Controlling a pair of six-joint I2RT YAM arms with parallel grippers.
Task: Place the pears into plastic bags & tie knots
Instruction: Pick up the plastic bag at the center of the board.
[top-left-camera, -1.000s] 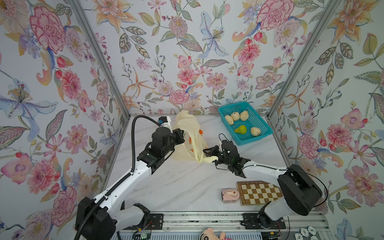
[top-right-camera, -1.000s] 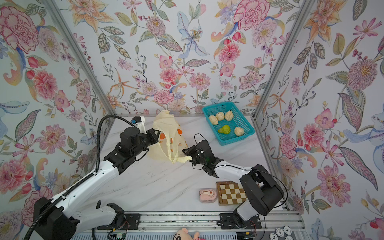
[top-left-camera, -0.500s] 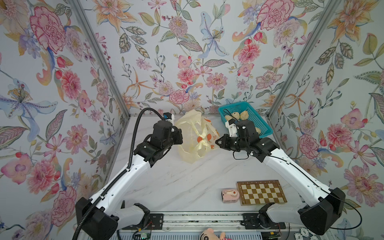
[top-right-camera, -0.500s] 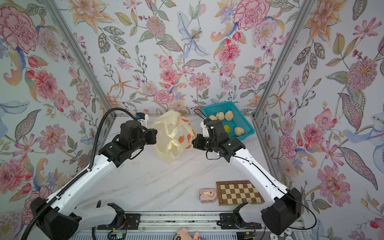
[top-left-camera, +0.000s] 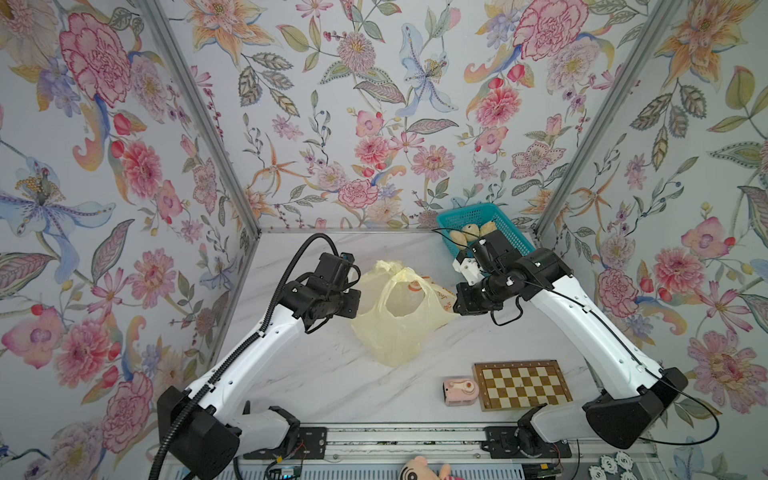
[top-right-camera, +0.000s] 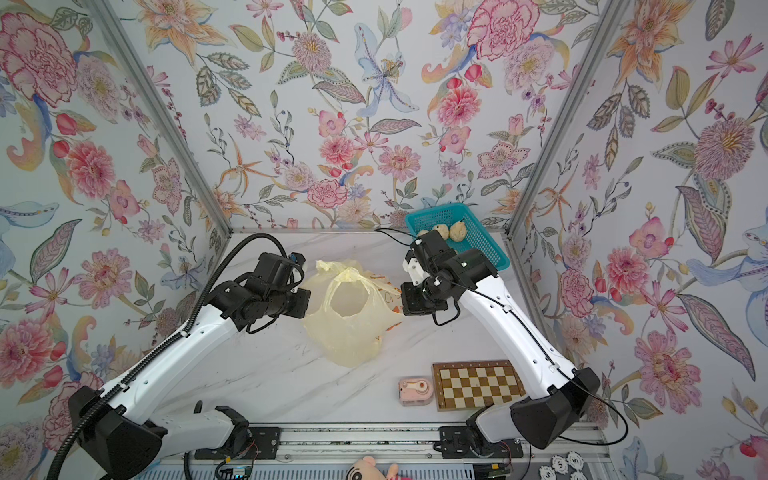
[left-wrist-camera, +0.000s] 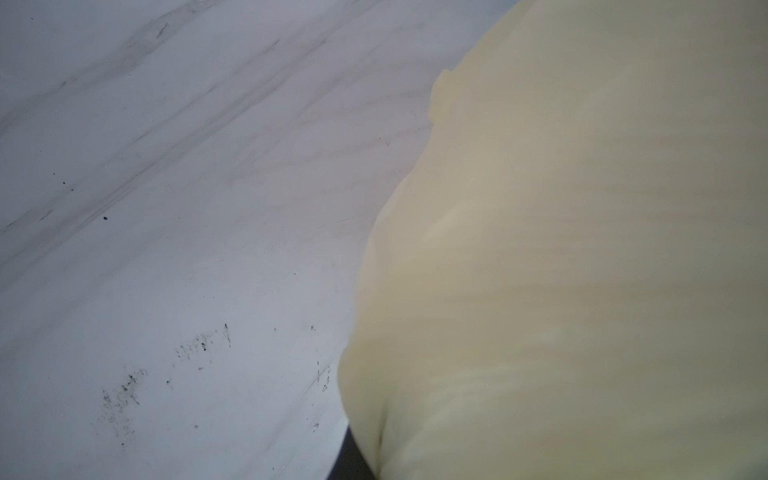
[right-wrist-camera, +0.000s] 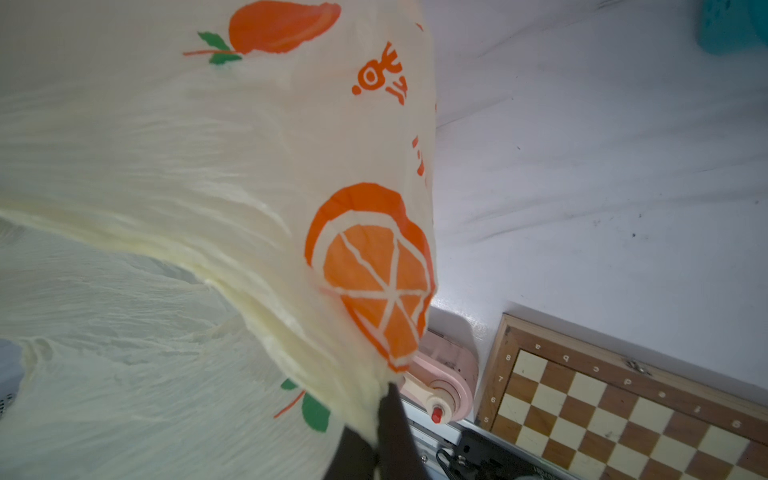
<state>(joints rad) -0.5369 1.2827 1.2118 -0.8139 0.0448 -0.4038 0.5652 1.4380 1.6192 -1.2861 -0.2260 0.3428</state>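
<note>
Both arms are pulling the plastic bag (top-left-camera: 399, 320) wide open, the left gripper (top-left-camera: 354, 300) clamped on one rim and the right gripper (right-wrist-camera: 380, 411) pinching the opposite rim, likely so fruit can drop in. The pears (top-left-camera: 459, 237) are waiting in the teal basket (top-left-camera: 513, 235) behind.

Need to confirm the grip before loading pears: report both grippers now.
Left gripper: shut, pinching one side of the bag.
Right gripper: shut, pinching the bag's other side.
</note>
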